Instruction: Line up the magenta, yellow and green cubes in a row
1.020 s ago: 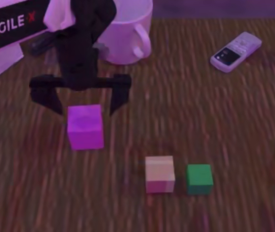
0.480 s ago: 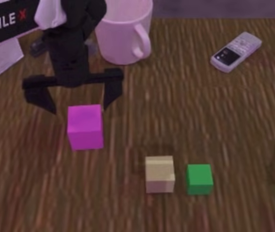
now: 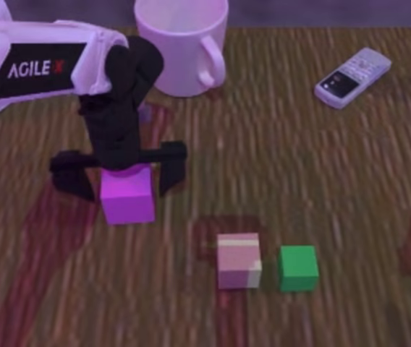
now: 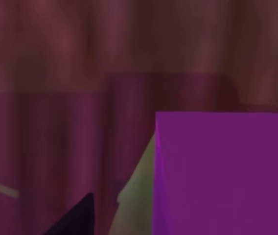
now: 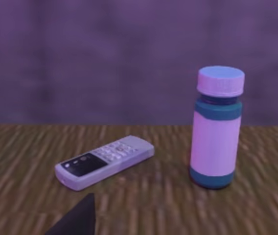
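Observation:
The magenta cube (image 3: 127, 196) sits left of centre on the wooden table. My left gripper (image 3: 122, 176) is open and straddles its far part, with one dark finger (image 3: 74, 181) on the cube's left and the other (image 3: 171, 168) on its right. In the left wrist view the magenta cube (image 4: 224, 174) looms close beside one fingertip (image 4: 75, 220). The yellow cube (image 3: 239, 260) and the smaller green cube (image 3: 297, 267) stand side by side, close together, near the front. My right gripper (image 5: 144, 231) is parked off the top view; one fingertip (image 5: 80, 218) shows.
A white mug (image 3: 184, 43) stands at the back behind the left arm. A grey remote (image 3: 352, 77) lies at the back right, also seen as the remote (image 5: 104, 161) from the right wrist. A white bottle (image 5: 216, 127) with a teal band stands beside it.
My left gripper has come down and forward from behind the magenta cube, so its open fingers now flank it. The cubes have not moved.

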